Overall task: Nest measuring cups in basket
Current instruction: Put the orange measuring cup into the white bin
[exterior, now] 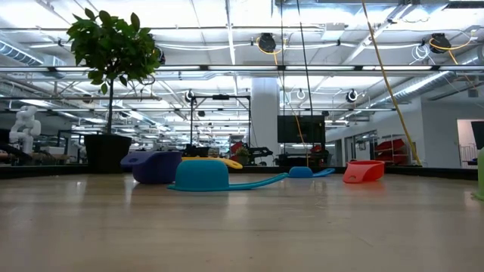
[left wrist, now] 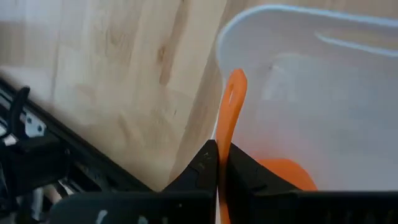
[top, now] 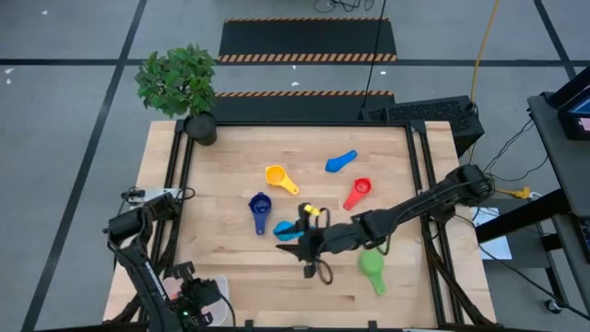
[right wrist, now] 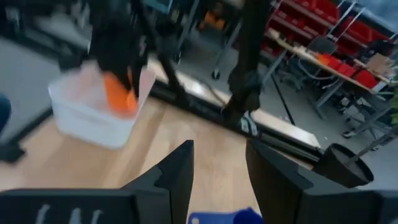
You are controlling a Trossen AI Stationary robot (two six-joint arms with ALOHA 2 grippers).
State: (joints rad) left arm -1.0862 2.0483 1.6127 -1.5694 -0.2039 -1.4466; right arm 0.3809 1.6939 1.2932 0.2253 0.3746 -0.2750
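My left gripper (left wrist: 217,168) is at the table's near left corner (top: 195,300), shut on the orange cup over the white basket (left wrist: 323,81) (top: 214,288). My right gripper (right wrist: 217,152) is open and hovers mid-table (top: 295,242) at the light blue cup (top: 284,229); a blue bit (right wrist: 227,217) shows between its fingers. On the wood lie the yellow cup (top: 277,177), dark blue cup (top: 260,207), blue cup (top: 341,162), red cup (top: 358,192) and green cup (top: 372,269). My left gripper pinches the orange cup's flat handle (left wrist: 227,134) between its two shut fingers, which lie along the handle. The handle's free end (left wrist: 235,84) sticks out past the fingertips. The orange bowl (left wrist: 283,174) is inside the basket; whether it rests on the floor I cannot tell.
A potted plant (top: 184,88) stands at the far left corner. Dark rails (top: 419,175) run along the table's left and right sides. In the low view the cups line up across the far half, light blue (exterior: 200,175) in front, and bare wood lies nearer.
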